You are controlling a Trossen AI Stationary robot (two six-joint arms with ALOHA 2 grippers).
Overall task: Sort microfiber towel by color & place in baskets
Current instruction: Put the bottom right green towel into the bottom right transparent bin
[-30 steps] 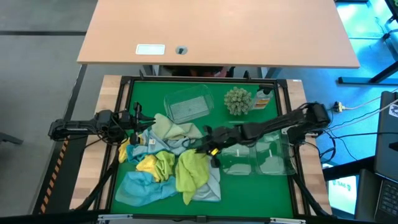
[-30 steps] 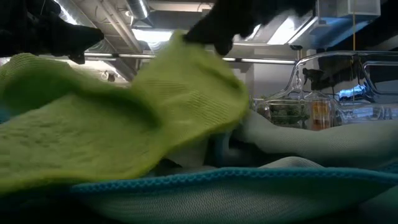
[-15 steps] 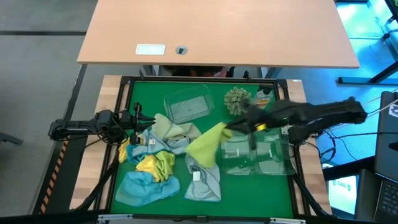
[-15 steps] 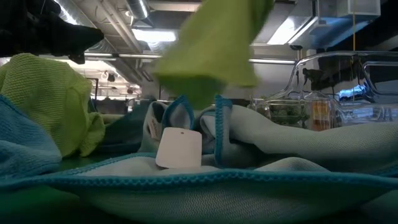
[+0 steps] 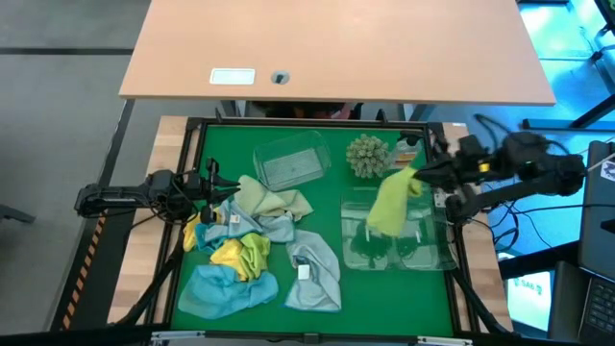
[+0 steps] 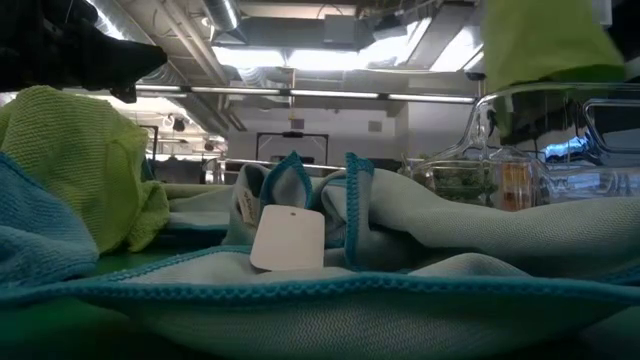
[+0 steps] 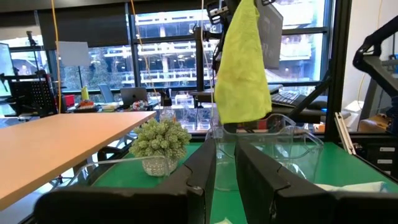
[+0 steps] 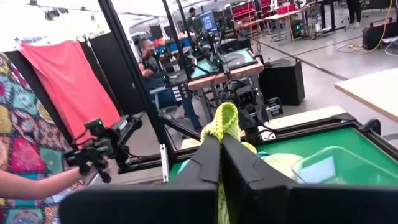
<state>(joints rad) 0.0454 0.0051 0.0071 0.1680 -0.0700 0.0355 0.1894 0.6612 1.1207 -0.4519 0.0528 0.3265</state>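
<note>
My right gripper [image 5: 411,177] is shut on a lime green towel [image 5: 389,205], which hangs over the two clear bins at the table's right [image 5: 423,245]. The left wrist view shows that towel [image 7: 242,68] above the bins' rims. My left gripper [image 5: 213,185] waits at the left of the towel pile, with a narrow gap between its fingers [image 7: 225,162]. The pile holds a pale green towel [image 5: 261,199], a yellow one [image 5: 240,254], a light blue one [image 5: 226,288] and a pale grey-blue one with a white tag [image 5: 317,274]. A third clear bin [image 5: 291,161] stands at the far middle. My right gripper pinches the lime towel between its two fingers at a bunched upper fold [image 8: 225,121]. The fingers reach in roughly level from the table's right side. The towel is lifted clear and hangs slack below them, its lower end [image 7: 239,115] just above the bins.
A spiky grey-green ball [image 5: 367,154] and a small orange-labelled bottle [image 5: 408,151] stand at the far side, beside the right bins. Bare green mat lies at the near right [image 5: 404,298]. A person sits beyond the table [image 8: 152,59], and an arm shows at the picture's edge [image 8: 25,183].
My right gripper has lifted the lime towel off the pile and carried it up and toward the table's right and far side. The towel has gone from draped on the pile to hanging over the right bins. The pale grey-blue towel with the tag is uncovered.
</note>
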